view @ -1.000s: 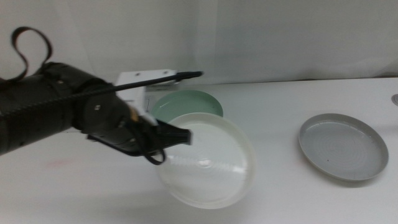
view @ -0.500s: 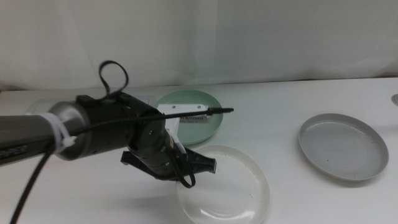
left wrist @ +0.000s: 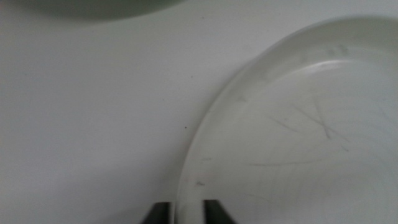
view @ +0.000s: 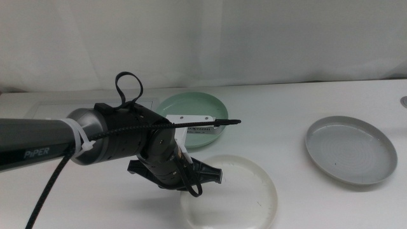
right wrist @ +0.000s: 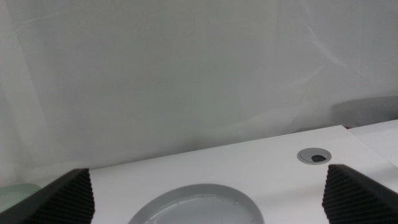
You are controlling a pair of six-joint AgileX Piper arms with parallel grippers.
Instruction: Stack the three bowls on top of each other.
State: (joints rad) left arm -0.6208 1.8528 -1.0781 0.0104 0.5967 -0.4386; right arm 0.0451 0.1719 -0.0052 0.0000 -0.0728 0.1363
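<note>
My left gripper (view: 206, 175) is opening on the near-left rim of the white bowl (view: 236, 194), which lies low on the table in front of the mint green bowl (view: 184, 105). In the left wrist view the white bowl's rim (left wrist: 186, 186) runs between the two jaws, and the mint green bowl's edge (left wrist: 93, 6) shows beyond. The grey bowl (view: 351, 149) with faint rings sits alone at the right. My right gripper is out of the middle view. Its jaws stand wide apart and empty in the right wrist view, above the grey bowl (right wrist: 199, 208).
A flat white panel (view: 51, 105) lies at the back left. A cable hole (view: 404, 100) is at the table's right edge and also shows in the right wrist view (right wrist: 314, 155). A white wall stands behind the table.
The left arm carried the white bowl from a tilted hold in the air down and to the right. The bowl now lies about flat in front of the mint green bowl.
</note>
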